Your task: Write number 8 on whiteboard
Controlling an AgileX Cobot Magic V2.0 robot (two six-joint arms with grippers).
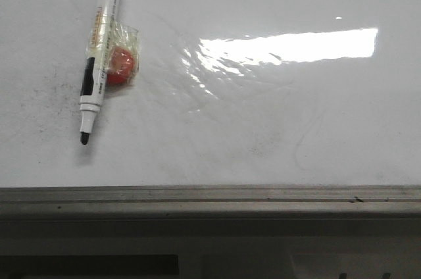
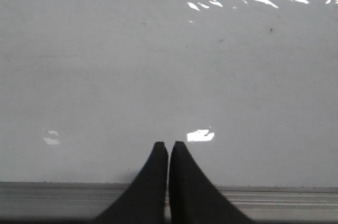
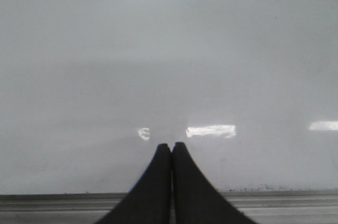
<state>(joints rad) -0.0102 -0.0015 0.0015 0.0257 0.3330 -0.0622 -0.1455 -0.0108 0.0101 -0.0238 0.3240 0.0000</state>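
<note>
The whiteboard (image 1: 263,127) fills nearly the whole front view, lying flat and glossy, with faint grey smudges across it and a bright strip of glare (image 1: 289,45) toward its far right side. Along its near side runs a grey metal edge rail (image 1: 210,195), which also shows in both wrist views behind the fingertips. No black marker strokes can be seen anywhere on the board, so no number 8 is visible in these views; only the pale smudges and a thin curved trace near the middle right mark the surface. On the left part of the board lies a marker (image 1: 99,55), white-bodied with a black band and an orange label, its cap end pointing away and its bare black tip pointing toward the rail. Just beside it, touching its right side, sits a small red ball in a clear wrapper (image 1: 120,63). The left pincer (image 2: 169,147) hangs over bare board near the rail, its two dark fingers pressed together and gripping nothing. The right pincer (image 3: 171,147) looks the same: fingers closed against each other, nothing between them, above bare board close to the rail.
</note>
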